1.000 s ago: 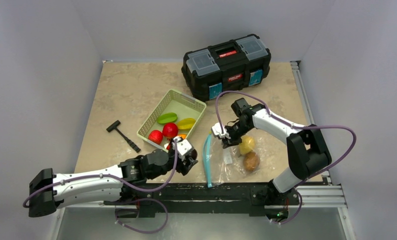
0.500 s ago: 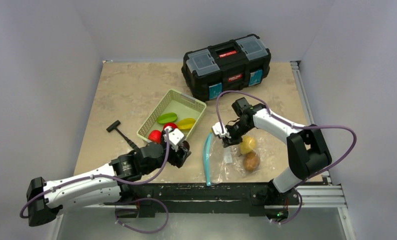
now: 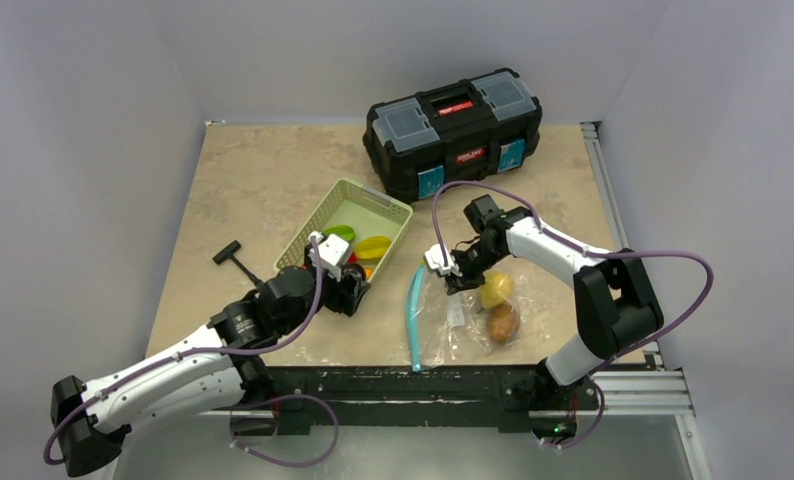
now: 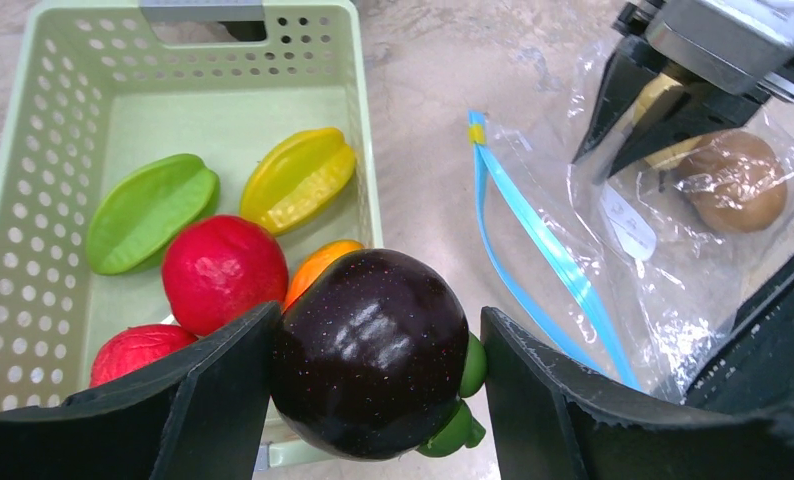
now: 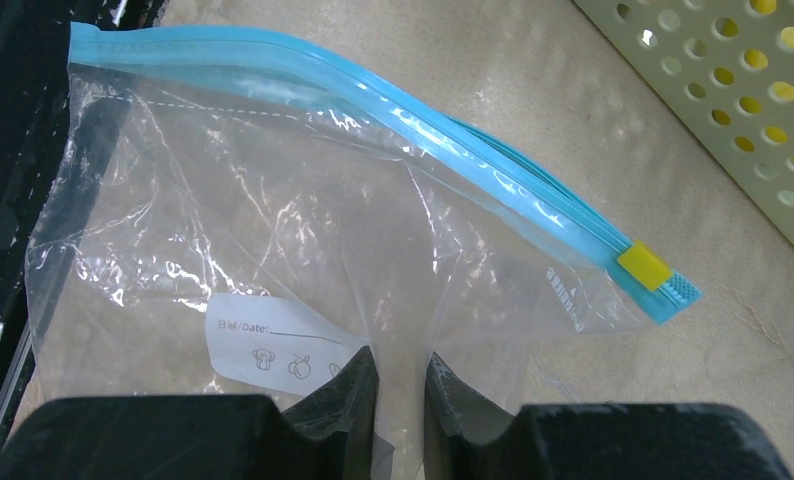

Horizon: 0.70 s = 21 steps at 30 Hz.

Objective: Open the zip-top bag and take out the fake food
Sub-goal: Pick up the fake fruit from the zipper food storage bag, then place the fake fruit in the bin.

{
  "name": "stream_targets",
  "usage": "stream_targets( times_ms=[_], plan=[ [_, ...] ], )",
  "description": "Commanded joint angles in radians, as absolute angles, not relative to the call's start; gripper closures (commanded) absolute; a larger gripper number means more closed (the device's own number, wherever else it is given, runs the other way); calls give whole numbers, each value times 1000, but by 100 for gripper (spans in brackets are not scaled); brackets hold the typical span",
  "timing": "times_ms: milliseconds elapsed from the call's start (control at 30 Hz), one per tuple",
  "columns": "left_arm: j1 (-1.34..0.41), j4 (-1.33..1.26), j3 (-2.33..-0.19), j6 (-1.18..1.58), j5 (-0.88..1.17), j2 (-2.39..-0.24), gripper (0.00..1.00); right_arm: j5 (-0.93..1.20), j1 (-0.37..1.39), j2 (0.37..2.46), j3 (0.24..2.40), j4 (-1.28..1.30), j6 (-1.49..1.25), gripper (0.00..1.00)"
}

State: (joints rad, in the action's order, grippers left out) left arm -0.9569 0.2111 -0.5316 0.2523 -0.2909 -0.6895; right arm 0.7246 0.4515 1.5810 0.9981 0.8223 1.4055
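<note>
The zip-top bag [image 3: 443, 325] lies flat with its teal zip strip [image 5: 393, 110] facing the basket. My right gripper [image 3: 451, 275] is shut on a pinched fold of its clear top layer [image 5: 401, 330]. A yellow fruit [image 3: 493, 290] and a brown one [image 3: 502, 322] lie inside it. My left gripper [image 3: 345, 280] is shut on a dark purple fake fruit with a green stem [image 4: 373, 350], held above the near end of the green basket [image 4: 368, 170]. Inside the basket lie green [image 4: 151, 210], yellow [image 4: 298, 178], red [image 4: 223, 270] and orange [image 4: 318, 265] pieces.
A black toolbox [image 3: 453, 130] stands at the back of the table, behind the basket. A small black hammer [image 3: 245, 270] lies left of the basket. A metal rail [image 3: 603, 180] runs along the table's right edge.
My left arm has carried the dark purple fruit from beside the bag's zip edge leftward and away, up to the basket's near end. The right gripper and bag have stayed put.
</note>
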Motion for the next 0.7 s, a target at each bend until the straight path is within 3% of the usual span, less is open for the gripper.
stream_targets(
  times_ms=[0, 667],
  plan=[
    [-909, 195, -577, 278, -281, -695, 100, 734, 447, 1554, 994, 818, 1399, 81],
    [-663, 204, -639, 402, -204, -873, 100, 733, 444, 1555, 992, 816, 1399, 81]
  ],
)
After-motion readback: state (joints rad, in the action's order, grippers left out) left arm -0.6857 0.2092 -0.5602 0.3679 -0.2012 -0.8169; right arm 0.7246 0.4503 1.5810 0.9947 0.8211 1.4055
